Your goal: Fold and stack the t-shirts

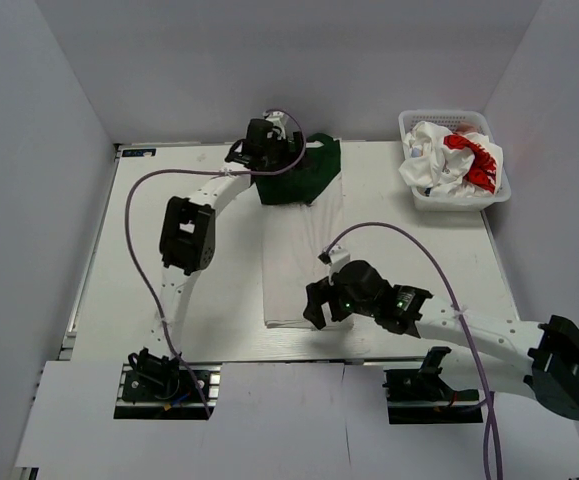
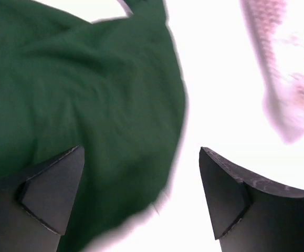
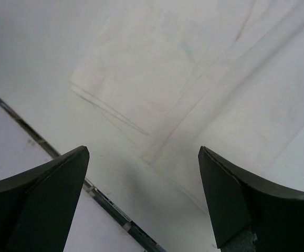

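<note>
Gaping, left end effector and right end effector overhang the soft oblong t-shirt.

Shirt is showing as soft matt cloth, creasing lightly. Basket is reading as white lattice plastic. Table is looking smooth, matt. Fingers are appearing matt black plastic, finely ridged.

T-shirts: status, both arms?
Both open: left gripper over green end, right gripper over white near corner. Green-white shirt in long strip. Second shirt crumpled in basket. Nothing blocking.
</note>
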